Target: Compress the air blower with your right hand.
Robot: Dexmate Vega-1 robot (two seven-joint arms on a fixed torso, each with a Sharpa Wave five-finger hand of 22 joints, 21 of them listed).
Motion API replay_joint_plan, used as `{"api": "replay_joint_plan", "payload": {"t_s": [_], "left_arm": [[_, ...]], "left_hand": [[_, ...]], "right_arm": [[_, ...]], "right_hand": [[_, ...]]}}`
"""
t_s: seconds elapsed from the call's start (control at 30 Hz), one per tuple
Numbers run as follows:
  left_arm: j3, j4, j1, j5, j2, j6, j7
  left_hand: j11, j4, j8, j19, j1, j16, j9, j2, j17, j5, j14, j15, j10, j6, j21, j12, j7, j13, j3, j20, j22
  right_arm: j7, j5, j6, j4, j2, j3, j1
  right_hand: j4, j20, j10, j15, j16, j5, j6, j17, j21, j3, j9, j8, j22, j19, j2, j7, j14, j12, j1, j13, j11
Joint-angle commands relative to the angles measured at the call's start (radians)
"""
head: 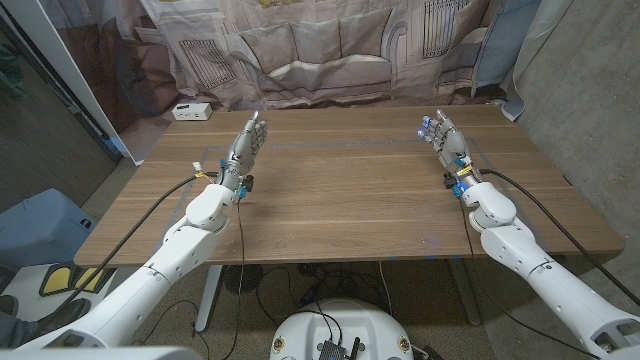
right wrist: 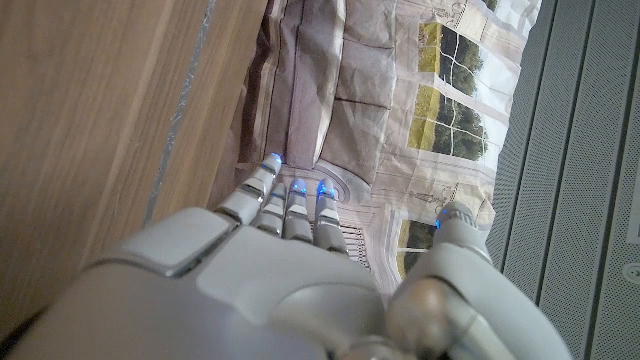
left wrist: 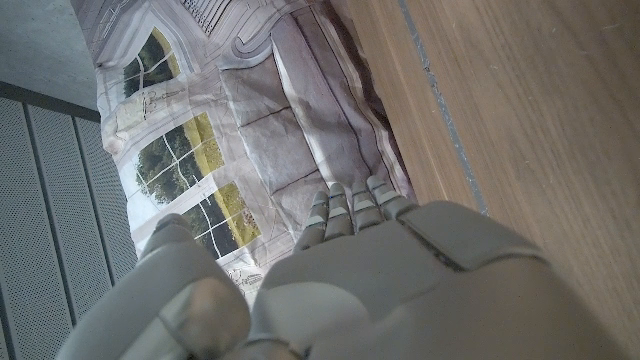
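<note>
A long wooden bench (head: 350,190) of pale brown planks fills the middle of the head view. Behind its far edge hangs a printed backdrop (head: 330,45) showing a sofa and windows; a grey perforated wall panel (right wrist: 590,150) stands beside it in the wrist views. A small white box (head: 191,111) sits at the far left corner of the bench.

The left robot hand (head: 245,146) and the right robot hand (head: 447,140) are each stretched out over the bench, well apart, fingers extended and slightly spread, holding nothing. Small blue lights glow at the right fingertips (right wrist: 296,187).

The air blower cannot be found in any of the views.

The forearms are cut off at the bottom corners of the head view, and neither palm touches the wood.
</note>
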Motion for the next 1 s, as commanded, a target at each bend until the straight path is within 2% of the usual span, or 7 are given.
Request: {"api": "replay_joint_plan", "payload": {"t_s": [0.03,0.83,0.9,1.0], "left_arm": [[-0.016,-0.026,0.023,0.016,0.011,-0.007,0.019],[0.009,-0.013,-0.004,0.043,-0.006,-0.002,0.016],[0.009,-0.018,-0.003,0.043,-0.004,0.002,0.015],[0.008,-0.030,0.000,0.047,0.003,0.012,0.020]], "left_hand": [[-0.001,-0.008,0.001,0.004,0.011,-0.004,0.005,0.000,0.004,-0.001,0.000,0.002,0.001,0.008,-0.002,-0.004,0.001,0.005,0.000,0.009,0.002],[-0.012,-0.016,-0.003,0.005,0.020,-0.007,0.005,0.005,0.004,-0.002,0.005,-0.005,0.008,0.017,-0.008,-0.007,-0.004,0.005,0.004,0.009,0.002],[-0.012,-0.017,-0.003,0.005,0.021,-0.007,0.005,0.005,0.004,-0.002,0.007,-0.006,0.009,0.017,-0.009,-0.007,-0.005,0.005,0.004,0.009,0.002],[-0.014,-0.018,-0.003,0.006,0.022,-0.007,0.005,0.006,0.004,-0.003,0.008,-0.007,0.011,0.020,-0.009,-0.008,-0.005,0.005,0.005,0.010,0.002]], "right_arm": [[-0.040,-0.029,0.013,-0.032,-0.024,0.022,-0.019],[-0.075,-0.042,-0.020,-0.063,-0.100,0.081,-0.063],[-0.080,-0.044,-0.022,-0.062,-0.104,0.085,-0.065],[-0.083,-0.048,-0.019,-0.056,-0.107,0.090,-0.066]], "right_hand": [[-0.006,0.001,0.012,0.012,-0.004,0.002,0.005,0.001,0.011,0.005,0.002,0.001,0.002,0.017,0.003,0.012,0.008,-0.001,0.018,0.004,0.013],[-0.010,0.004,0.032,0.012,0.001,0.000,0.018,0.000,0.015,0.012,0.002,0.003,0.001,0.042,0.007,0.010,0.032,0.003,0.038,0.005,0.007],[-0.010,0.002,0.047,0.003,0.005,-0.001,0.032,0.000,0.018,0.012,0.003,0.007,0.001,0.055,0.006,-0.001,0.047,0.007,0.044,0.005,-0.011],[-0.010,0.002,0.052,0.000,0.008,-0.001,0.036,-0.001,0.020,0.012,0.003,0.006,0.001,0.066,0.006,-0.007,0.058,0.007,0.047,0.005,-0.016]]}}
